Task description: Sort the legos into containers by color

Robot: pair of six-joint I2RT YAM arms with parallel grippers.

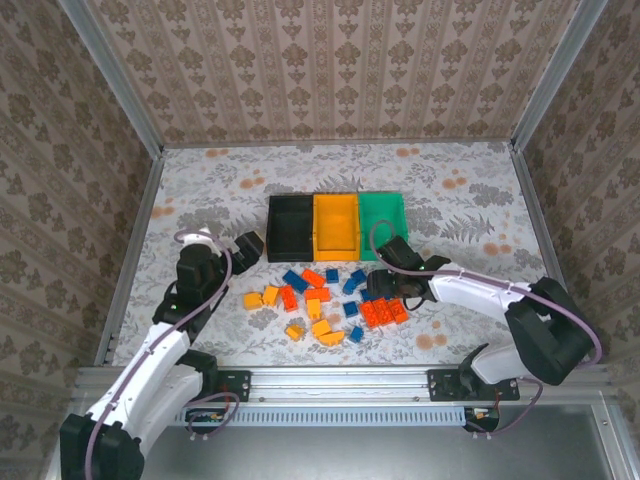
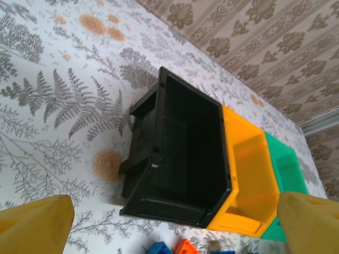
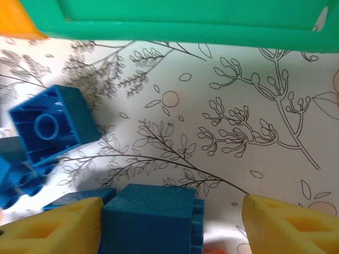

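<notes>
The surface (image 1: pixel 450 190) is covered in a white sheet printed with grey fern leaves, fine branches and round orange blossoms. Patterned wallpaper closes it in on three sides: the back wall (image 1: pixel 340 70), the left wall (image 1: pixel 50 200) and the right wall (image 1: pixel 600 200) all carry beige and brown floral medallions set between narrow vertical stripes. A silver metal post (image 1: pixel 115 75) slants up the far left corner and another (image 1: pixel 560 70) up the far right. A ribbed aluminium rail (image 1: pixel 340 380) runs along the near edge. The light is even, and the shadows are soft.
</notes>
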